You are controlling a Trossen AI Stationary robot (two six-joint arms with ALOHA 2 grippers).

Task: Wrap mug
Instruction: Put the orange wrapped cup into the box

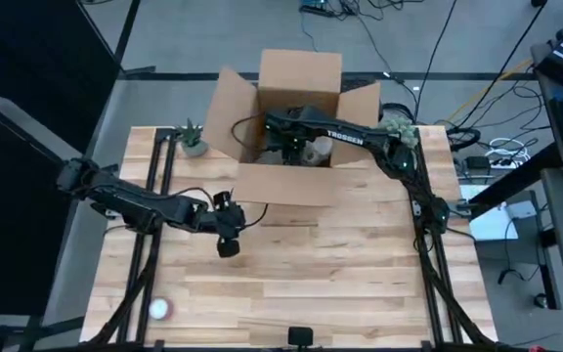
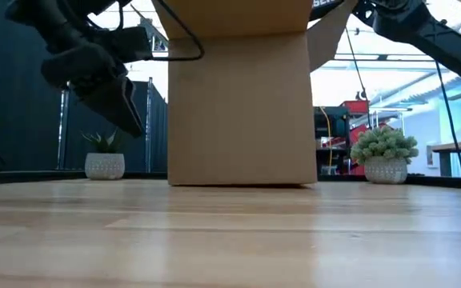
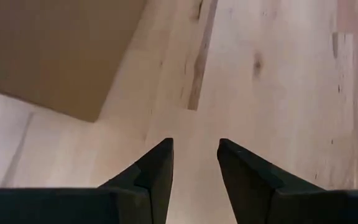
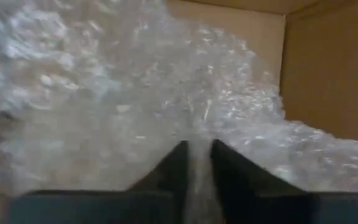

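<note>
Right gripper (image 4: 196,163) reaches inside the open brown cardboard box (image 1: 291,127), fingers pinched on the clear bubble wrap (image 4: 135,93); the mug itself is hidden, presumably bundled under it. Left gripper (image 3: 195,165) hovers over the wooden table (image 1: 340,274), fingers apart and empty. Risk: the thin pinch could slip or tug the wrap loose, unwrapping the mug.

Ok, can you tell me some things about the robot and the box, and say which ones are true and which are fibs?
1. The right end effector is inside the cardboard box. True.
2. The left end effector holds a mug. False: its fingers are open and empty, above the wooden table.
3. The right end effector pinches bubble wrap. True.
4. The box is closed. False: its flaps stand open.
5. A small potted plant stands beside the box. True.
</note>
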